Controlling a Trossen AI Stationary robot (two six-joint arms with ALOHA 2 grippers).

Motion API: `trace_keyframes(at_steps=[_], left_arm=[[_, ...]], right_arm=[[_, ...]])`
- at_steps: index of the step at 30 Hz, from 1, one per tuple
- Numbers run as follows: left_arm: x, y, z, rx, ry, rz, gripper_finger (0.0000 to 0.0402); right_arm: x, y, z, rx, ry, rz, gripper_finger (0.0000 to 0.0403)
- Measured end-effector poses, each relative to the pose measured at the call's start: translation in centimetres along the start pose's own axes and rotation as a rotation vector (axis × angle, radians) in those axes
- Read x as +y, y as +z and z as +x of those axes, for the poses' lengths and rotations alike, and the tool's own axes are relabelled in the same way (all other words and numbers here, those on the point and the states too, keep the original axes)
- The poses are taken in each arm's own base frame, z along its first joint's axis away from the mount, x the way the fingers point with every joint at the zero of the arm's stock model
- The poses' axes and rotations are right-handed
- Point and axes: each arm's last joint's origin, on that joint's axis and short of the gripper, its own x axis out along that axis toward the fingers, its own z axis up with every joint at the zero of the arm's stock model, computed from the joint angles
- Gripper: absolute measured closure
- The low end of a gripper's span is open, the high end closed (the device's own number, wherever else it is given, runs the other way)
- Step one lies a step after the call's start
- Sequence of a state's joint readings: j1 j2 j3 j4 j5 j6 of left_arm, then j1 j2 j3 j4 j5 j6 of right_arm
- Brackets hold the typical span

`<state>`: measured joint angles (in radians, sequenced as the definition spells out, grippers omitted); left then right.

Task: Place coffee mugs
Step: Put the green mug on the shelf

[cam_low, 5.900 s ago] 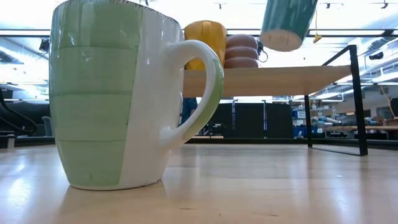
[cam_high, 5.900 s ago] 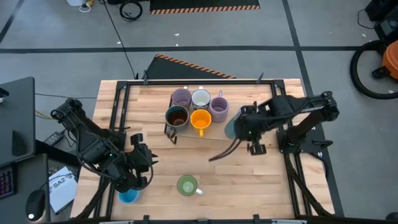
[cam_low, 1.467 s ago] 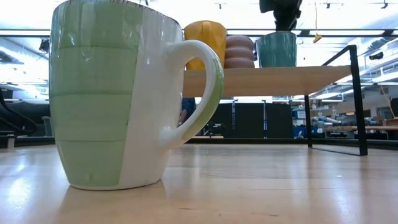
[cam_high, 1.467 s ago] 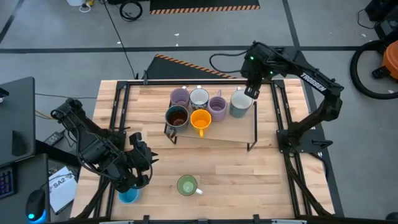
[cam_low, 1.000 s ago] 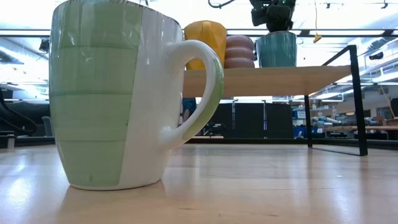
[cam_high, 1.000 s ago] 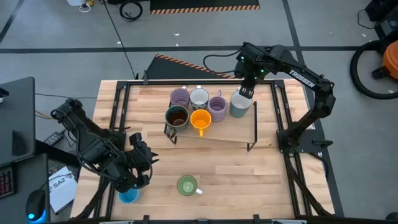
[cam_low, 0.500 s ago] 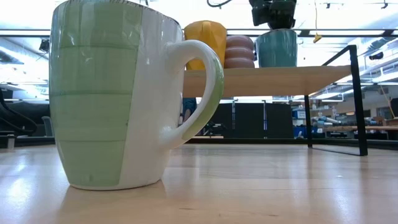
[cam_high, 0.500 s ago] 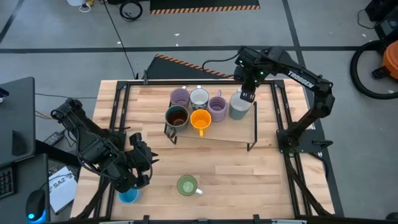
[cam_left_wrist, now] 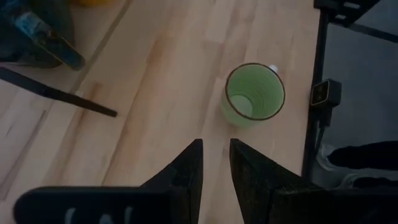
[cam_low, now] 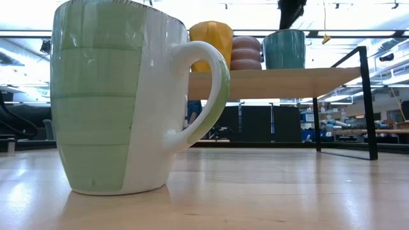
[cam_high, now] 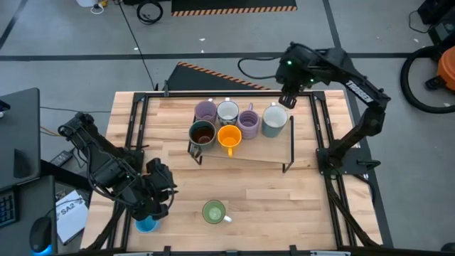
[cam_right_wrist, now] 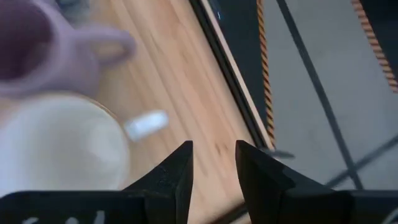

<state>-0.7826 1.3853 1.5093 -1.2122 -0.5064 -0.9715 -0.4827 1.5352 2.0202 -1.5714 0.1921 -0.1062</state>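
Hovering beside the shelf's far right end, your right gripper [cam_high: 284,99] is showing its 2 fingers slightly apart and gripping nothing.
You are looking at 6 coffee mugs on the raised wooden shelf [cam_high: 274,149]: 2 lavender [cam_high: 206,111] [cam_high: 249,122], a white one [cam_high: 229,112], a dark brown one [cam_high: 202,133], an orange one [cam_high: 229,136] and a pale teal-sided mug [cam_high: 274,119] at the right end. The green mug [cam_high: 213,212] is standing upright on the table [cam_high: 284,206] near the front edge; the low view is showing its white handle and green and white wall colours. A blue mug [cam_high: 146,224] is sitting under your left gripper [cam_left_wrist: 215,163], whose fingers are a narrow gap apart, empty.
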Motion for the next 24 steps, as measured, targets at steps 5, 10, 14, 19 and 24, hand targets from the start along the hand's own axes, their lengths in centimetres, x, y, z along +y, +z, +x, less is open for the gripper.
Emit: trace_keyframes(at_steps=[5,10,14,19,24], left_arm=[[0.0,0.1,0.0,-0.008,0.0,-0.007,0.0317],[0.0,0.1,0.0,-0.021,0.008,-0.005,0.0317],[0.0,0.1,0.0,-0.022,0.009,-0.005,0.0317],[0.0,0.1,0.0,-0.025,0.007,0.017,0.0317],[0.0,0.2,0.0,-0.041,0.015,0.056,0.0317]], right_arm=[[2.7,0.2,-2.9,-0.119,0.095,-0.015,0.0277],[6.8,-0.1,-4.2,-0.149,0.182,-0.123,0.0278],[10.3,-0.5,-5.3,-0.199,0.257,-0.216,0.0278],[14.7,-1.1,-6.9,-0.315,0.368,-0.34,0.0278],[19.4,-1.4,-6.8,-0.348,0.454,-0.396,0.0278]])
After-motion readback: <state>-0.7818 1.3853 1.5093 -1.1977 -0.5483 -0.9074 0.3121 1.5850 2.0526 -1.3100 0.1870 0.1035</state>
